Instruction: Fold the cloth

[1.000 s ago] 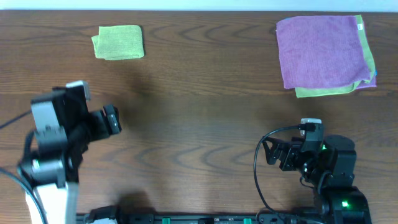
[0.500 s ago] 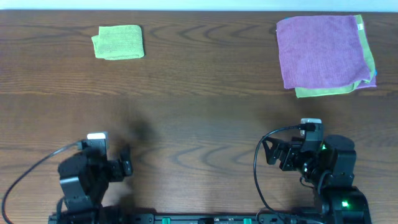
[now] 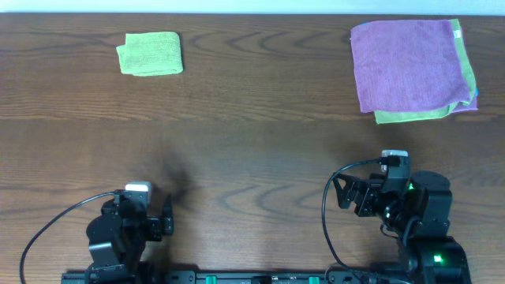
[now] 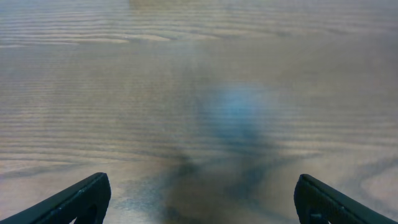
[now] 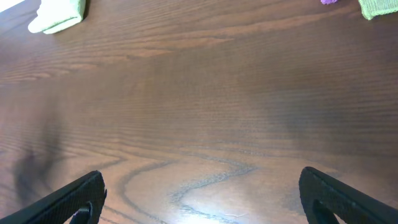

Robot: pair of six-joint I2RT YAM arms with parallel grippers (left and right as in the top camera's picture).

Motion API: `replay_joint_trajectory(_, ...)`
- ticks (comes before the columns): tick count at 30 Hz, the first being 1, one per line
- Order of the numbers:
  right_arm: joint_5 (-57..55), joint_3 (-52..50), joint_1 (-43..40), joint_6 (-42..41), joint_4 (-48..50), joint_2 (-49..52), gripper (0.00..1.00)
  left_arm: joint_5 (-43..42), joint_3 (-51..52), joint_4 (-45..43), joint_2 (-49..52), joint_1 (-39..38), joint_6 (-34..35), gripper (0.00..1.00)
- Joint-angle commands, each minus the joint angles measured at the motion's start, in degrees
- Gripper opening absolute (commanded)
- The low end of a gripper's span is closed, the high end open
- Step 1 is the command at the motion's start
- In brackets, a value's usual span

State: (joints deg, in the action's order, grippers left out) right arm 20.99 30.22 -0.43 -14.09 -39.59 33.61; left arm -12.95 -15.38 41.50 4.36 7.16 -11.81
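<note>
The cloth [image 3: 150, 54] is a lime-green towel lying folded into a small square at the far left of the table; it also shows at the top left of the right wrist view [image 5: 59, 15]. My left gripper [image 3: 167, 218] is at the near left edge, far from the cloth. It is open, and in its wrist view [image 4: 202, 202] only bare wood lies between the fingers [image 4: 81, 199]. My right gripper [image 3: 341, 193] is at the near right, also open over bare wood [image 5: 202, 196].
A purple towel [image 3: 406, 63] lies flat at the far right on top of another green towel [image 3: 418, 115], whose corner shows in the right wrist view [image 5: 378, 7]. Cables loop beside both arm bases. The wooden table [image 3: 252, 142] is bare between the arms.
My left arm has pulled back from mid-table on the left to the near edge, still open. The right arm and both towels have not moved.
</note>
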Motion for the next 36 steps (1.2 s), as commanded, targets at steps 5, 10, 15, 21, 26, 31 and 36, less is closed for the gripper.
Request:
replay_joint_trajectory(5, 0.24, -0.02, -0.68, -0.66, -0.07, -0.24, 0.99, 0.48, 3.17, 0.28, -2.45, -0.55, -2.93, 0.95)
replay_joint_trajectory(10, 0.24, -0.02, -0.68, -0.66, -0.07, -0.24, 0.99, 2.95, 5.51, 0.26, -3.54, -0.55, 0.61, 0.95)
replay_joint_trajectory(15, 0.24, -0.02, -0.68, -0.66, -0.07, -0.24, 0.99, 5.62, 5.9, 0.42, -3.91, -0.55, 2.36, 0.95)
replay_joint_trajectory(21, 0.24, -0.02, -0.68, -0.66, -0.07, -0.24, 0.99, 8.9, 5.92, 0.72, -4.15, -0.55, 5.22, 0.95)
replay_joint_trajectory(26, 0.24, -0.02, -0.68, -0.66, -0.07, -0.24, 0.99, 8.5, 5.92, 0.7, -4.11, -0.55, 5.2, 0.96)
replay_joint_trajectory(31, 0.24, -0.02, -0.68, -0.66, -0.07, -0.24, 0.99, 8.5, 5.92, 0.7, -4.11, -0.55, 5.2, 0.95)
replay_joint_trajectory(36, 0.24, -0.02, -0.68, -0.66, -0.07, -0.24, 0.99, 8.5, 5.9, 0.7, -4.11, -0.55, 5.2, 0.96)
